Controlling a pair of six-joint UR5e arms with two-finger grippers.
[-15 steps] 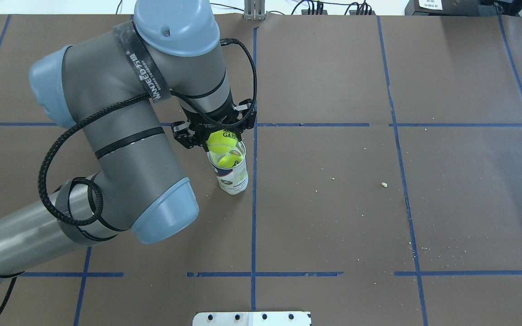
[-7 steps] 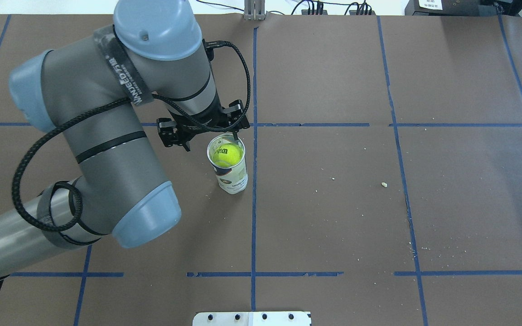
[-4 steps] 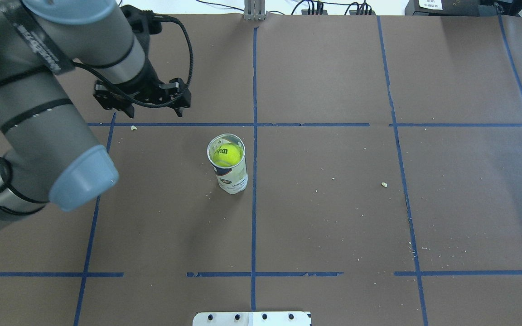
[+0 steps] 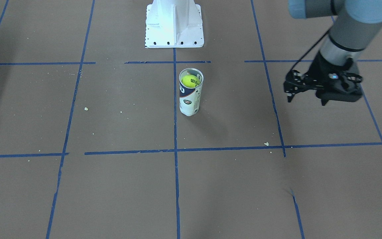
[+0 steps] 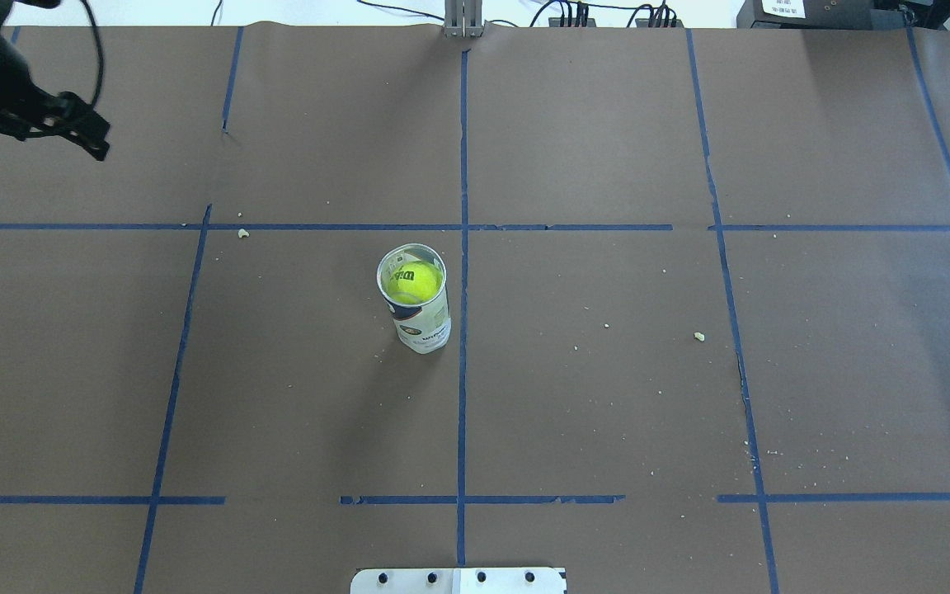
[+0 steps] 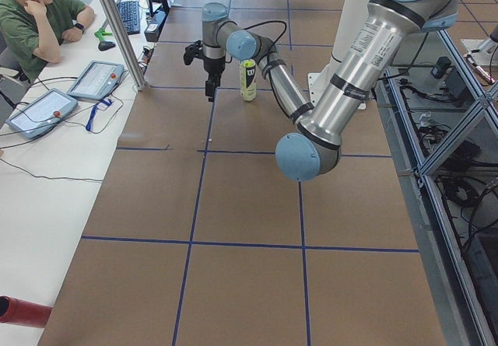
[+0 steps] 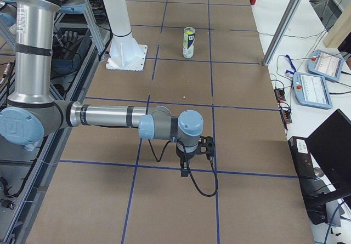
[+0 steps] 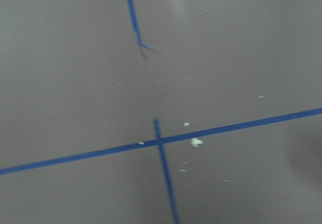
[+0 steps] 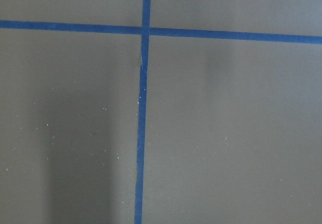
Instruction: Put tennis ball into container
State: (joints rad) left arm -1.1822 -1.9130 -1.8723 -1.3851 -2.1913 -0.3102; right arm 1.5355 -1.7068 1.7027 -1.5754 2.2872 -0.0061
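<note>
The tennis ball (image 5: 413, 282) lies inside the container (image 5: 424, 323), near its open top, with dark lettering showing. The clear tube stands upright in mid-table beside a blue tape line, also seen from the front as the container (image 4: 189, 99) with the ball (image 4: 191, 80) in it. My left gripper (image 4: 306, 99) hangs open and empty above the table, well off to the tube's side. My right gripper (image 7: 189, 166) hovers low over the tape grid far from the tube; it is open and empty.
A white pedestal base (image 4: 174, 26) stands behind the tube on the robot's side. Blue tape lines and small crumbs (image 5: 698, 336) mark the brown table cover. An operator (image 6: 39, 19) and tablets (image 6: 97, 79) are beyond the far edge.
The left gripper let the ball drop into the tube, then rose and pulled away to the far left and back. The tube has stayed put.
</note>
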